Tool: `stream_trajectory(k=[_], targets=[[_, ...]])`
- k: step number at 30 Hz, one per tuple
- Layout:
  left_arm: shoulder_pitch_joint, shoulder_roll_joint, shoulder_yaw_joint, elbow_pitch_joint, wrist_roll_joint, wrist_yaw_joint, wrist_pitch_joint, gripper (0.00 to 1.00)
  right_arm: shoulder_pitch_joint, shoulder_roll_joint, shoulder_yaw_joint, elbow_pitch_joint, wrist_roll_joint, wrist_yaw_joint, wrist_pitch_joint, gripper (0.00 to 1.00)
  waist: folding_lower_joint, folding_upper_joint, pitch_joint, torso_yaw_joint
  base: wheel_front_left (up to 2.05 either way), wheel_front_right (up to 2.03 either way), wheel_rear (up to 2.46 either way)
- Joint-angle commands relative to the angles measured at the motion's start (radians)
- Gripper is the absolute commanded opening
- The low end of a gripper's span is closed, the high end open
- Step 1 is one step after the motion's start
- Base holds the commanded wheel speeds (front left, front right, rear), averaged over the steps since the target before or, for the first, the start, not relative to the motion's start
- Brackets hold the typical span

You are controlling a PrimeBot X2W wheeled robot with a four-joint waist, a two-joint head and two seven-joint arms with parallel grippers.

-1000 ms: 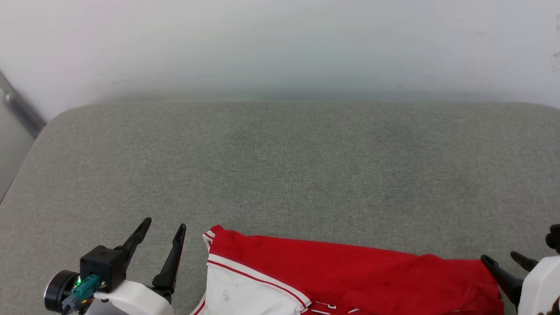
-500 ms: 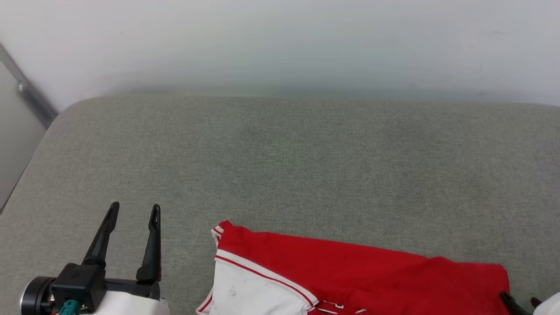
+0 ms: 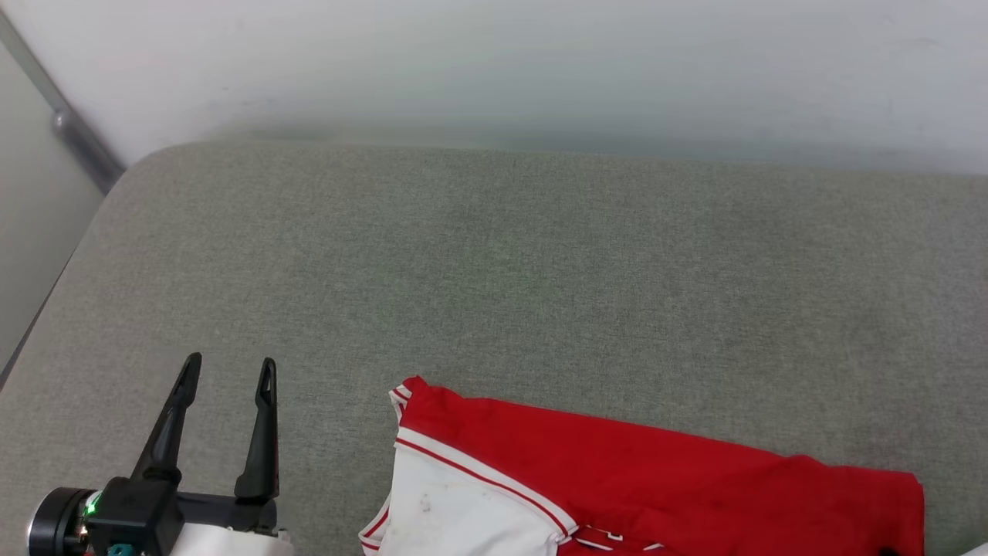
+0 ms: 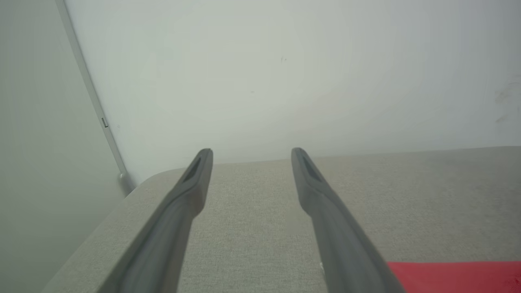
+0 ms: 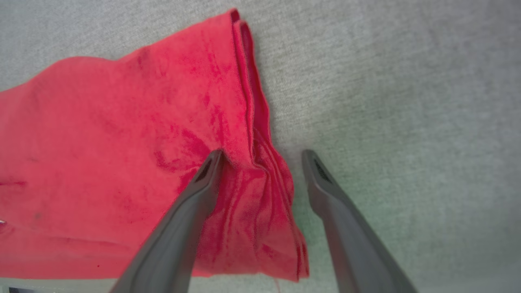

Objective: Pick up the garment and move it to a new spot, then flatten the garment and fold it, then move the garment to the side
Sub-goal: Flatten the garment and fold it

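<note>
Jaws spread and empty, the left gripper [image 3: 230,361] has backed off the seemingly folded jersey [image 3: 617,471] at the cushion's [image 3: 540,270] front edge while the right gripper [image 5: 262,154] straddles its hem, so the move aside is likely next.

Garment [image 3: 656,479] on cushion [image 3: 494,270], seemingly at near edge

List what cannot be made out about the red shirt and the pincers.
Head view: the lower part of the red jersey T-shirt with a white sleeve, with its chest letters, is cut off by the bottom edge.
Left wrist view: most of the shirt is cut off by the bottom edge and a finger of the open left pincer.
Right wrist view: blur hides whether the open right pincer touches the cloth.
</note>
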Motion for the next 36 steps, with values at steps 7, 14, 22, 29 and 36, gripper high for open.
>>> stream_trajectory(k=[7, 14, 22, 29, 36], targets=[[-0.01, -0.063, 0.043, 0.02, 0.061, -0.08, -0.005, 1.0, -0.03, 0.024, 0.072, 0.1, 0.088, 0.002, -0.001, 1.0, 0.0, 0.0, 0.037, 0.025, 0.0, 0.0, 0.0], [-0.009, -0.105, 0.081, 0.041, 0.097, -0.131, -0.005, 1.0, -0.001, 0.04, 0.21, 0.087, 0.179, 0.009, 0.014, 1.0, 0.0, 0.0, 0.027, 0.03, 0.0, 0.0, 0.0], [0.005, -0.141, 0.108, 0.048, 0.12, -0.163, -0.005, 1.0, -0.007, 0.012, 0.236, 0.084, 0.165, 0.006, -0.054, 0.0, 0.0, 0.0, 0.002, 0.015, 0.0, 0.0, 0.0], [0.006, -0.155, 0.122, 0.042, 0.137, -0.176, -0.005, 1.0, -0.034, -0.051, 0.156, 0.088, 0.142, -0.001, -0.11, 0.0, 0.0, 0.0, -0.014, -0.004, 0.0, 0.0, 0.0], [0.017, -0.167, 0.132, 0.041, 0.148, -0.189, -0.005, 1.0, -0.07, -0.106, 0.014, 0.126, 0.073, -0.001, -0.147, 0.0, 0.0, 0.0, -0.024, -0.023, 0.0, 0.0, 0.0]])
